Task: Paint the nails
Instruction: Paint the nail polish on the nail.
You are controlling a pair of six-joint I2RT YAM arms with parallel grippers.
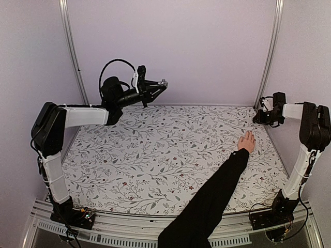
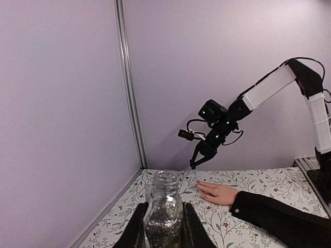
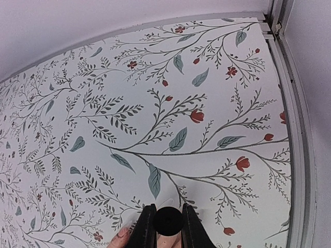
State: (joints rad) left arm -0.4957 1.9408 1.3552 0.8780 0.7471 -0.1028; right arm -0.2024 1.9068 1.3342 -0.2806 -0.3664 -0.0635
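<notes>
A bare hand with a long black sleeve lies palm down at the right of the floral table. Its nails are tiny; one fingertip nail shows at the bottom of the right wrist view. My left gripper is raised at the back left, shut on an uncapped clear bottle of silver glitter polish. My right gripper is shut on a round black cap, hovering just beyond the fingertips. It also shows in the top view. Any brush under the cap is hidden.
The floral table cover fills the floor of a lilac-walled booth. Metal corner posts stand at the back left and back right. The table's raised right edge runs close to my right gripper. The sleeve crosses the front right of the table.
</notes>
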